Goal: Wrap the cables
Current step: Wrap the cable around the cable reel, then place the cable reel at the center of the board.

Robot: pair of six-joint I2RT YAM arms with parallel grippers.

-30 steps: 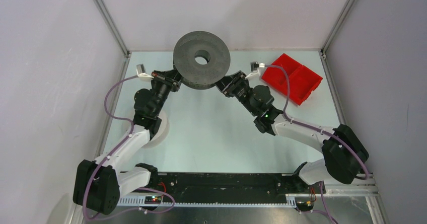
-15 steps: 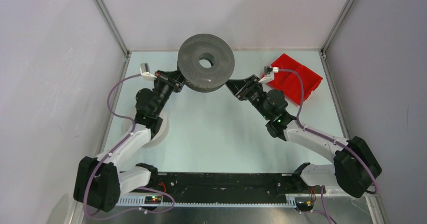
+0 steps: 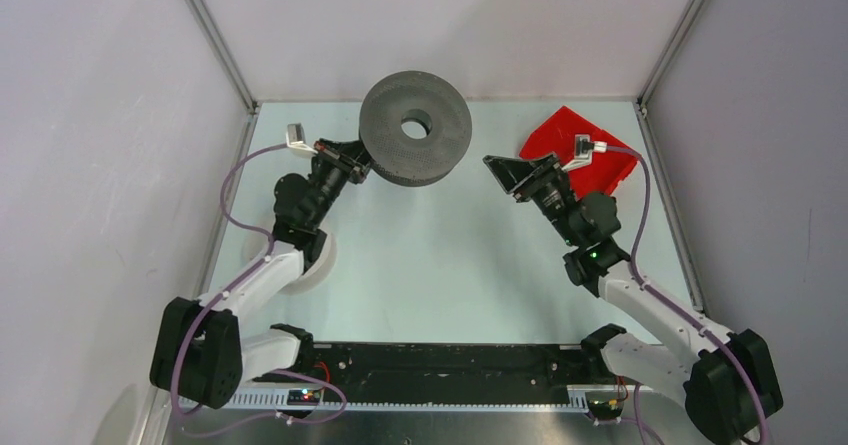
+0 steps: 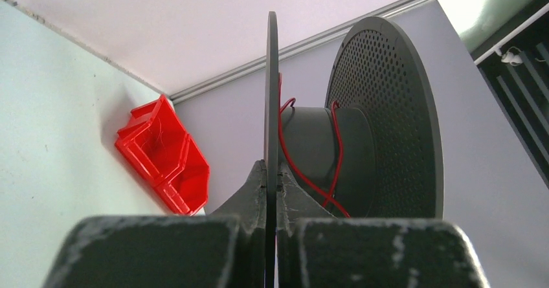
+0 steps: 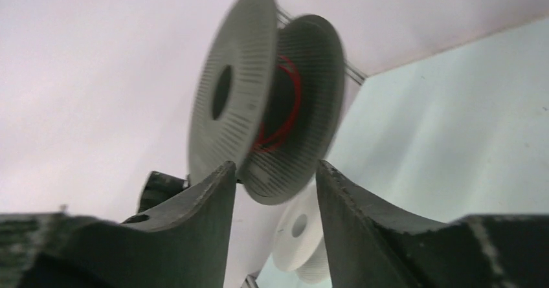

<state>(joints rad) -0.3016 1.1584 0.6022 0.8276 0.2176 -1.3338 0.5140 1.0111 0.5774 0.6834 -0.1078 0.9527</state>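
Left gripper point(image 4: 272, 171) clamps flange edge of dark grey spool point(image 3: 415, 141), lifted at table's point(image 3: 440, 255) 12 o'clock near back wall point(image 3: 450, 25), red cable point(image 4: 288, 165) on its hub; right gripper point(image 5: 275, 168) open, apart at spool's 4 o'clock.

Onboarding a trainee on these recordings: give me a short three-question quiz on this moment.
1. True or false: the right gripper holds the grey spool.
2. The cable on its hub is: A white, B red, C blue.
3. What lies under the left arm?
Key: 1 false: its jaws stand open, clear of the spool; the left gripper clamps a flange. 2 B. 3 The white spool.
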